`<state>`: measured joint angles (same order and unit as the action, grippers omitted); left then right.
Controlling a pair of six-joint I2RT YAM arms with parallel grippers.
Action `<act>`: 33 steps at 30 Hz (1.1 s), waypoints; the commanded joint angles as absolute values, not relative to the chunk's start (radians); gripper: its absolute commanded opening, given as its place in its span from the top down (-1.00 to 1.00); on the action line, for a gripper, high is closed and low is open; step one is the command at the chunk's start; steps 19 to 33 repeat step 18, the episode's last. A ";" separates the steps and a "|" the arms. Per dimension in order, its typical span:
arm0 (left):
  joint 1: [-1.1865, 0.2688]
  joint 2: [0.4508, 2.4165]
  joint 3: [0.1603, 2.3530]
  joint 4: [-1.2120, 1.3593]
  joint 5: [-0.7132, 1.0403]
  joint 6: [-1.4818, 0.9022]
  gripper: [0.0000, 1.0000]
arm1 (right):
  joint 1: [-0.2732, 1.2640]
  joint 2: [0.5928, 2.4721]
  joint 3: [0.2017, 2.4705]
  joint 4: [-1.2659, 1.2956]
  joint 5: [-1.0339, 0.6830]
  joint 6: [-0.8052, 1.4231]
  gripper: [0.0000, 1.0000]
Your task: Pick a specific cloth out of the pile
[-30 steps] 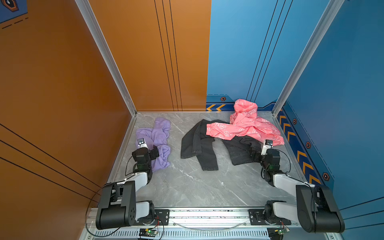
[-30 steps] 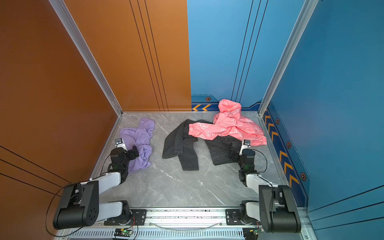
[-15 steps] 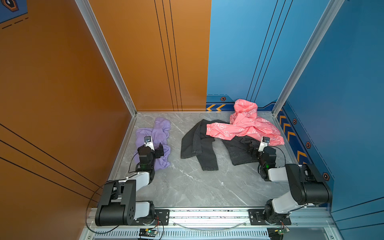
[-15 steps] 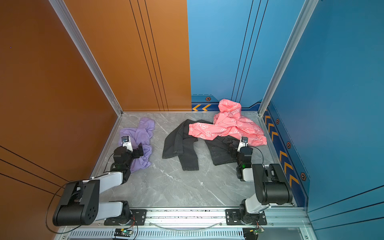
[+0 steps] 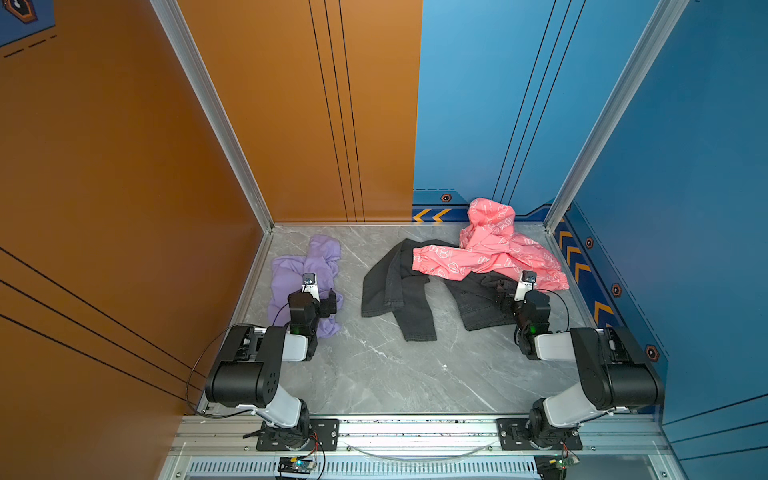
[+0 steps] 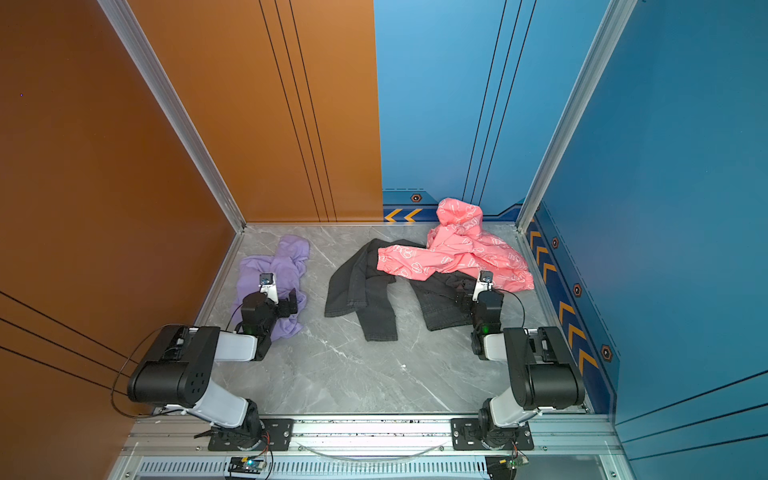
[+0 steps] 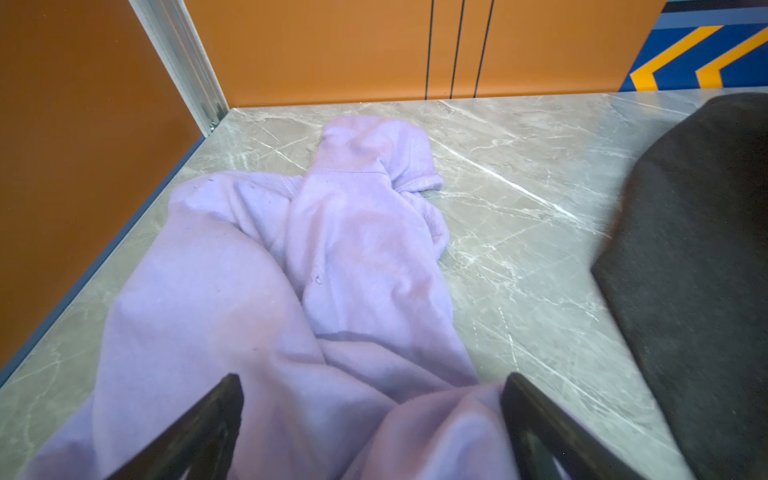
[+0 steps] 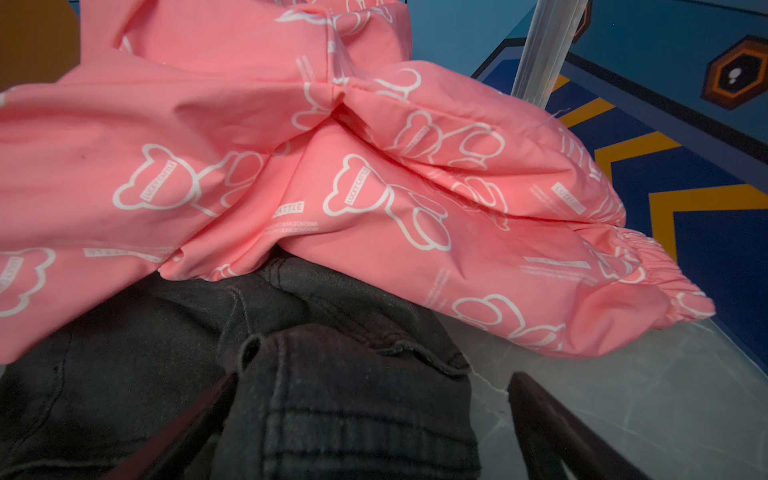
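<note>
In both top views both arms sat folded low, left gripper [image 5: 329, 300] over the cloth [image 5: 305, 266], lying well apart from the pile [image 5: 498, 253]. Left wrist: claw wide, gripping nothing. Right wrist: right gripper [image 8: 374, 386] released too, above the trousers [image 8: 166, 332]. Since a second earlier, left gripper drifted right; cloth stayed.

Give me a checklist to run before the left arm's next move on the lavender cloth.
1. Cloth lies apart from trousers and jacket: ok.
2. Left gripper open: ok.
3. Cloth fabric between the left jaws: ok.
4. Right gripper open, gripping nothing: ok.
5. Right gripper clear of trousers: not ok, the waistband sits between its jaws.
6. Cloth free beneath the left arm: cannot tell.
</note>
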<state>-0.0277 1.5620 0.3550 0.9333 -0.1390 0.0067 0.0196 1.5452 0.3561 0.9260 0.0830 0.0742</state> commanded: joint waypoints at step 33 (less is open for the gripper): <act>-0.031 1.565 0.380 0.927 -0.152 0.008 -0.96 | 0.021 1.546 0.373 0.908 0.096 0.061 -1.00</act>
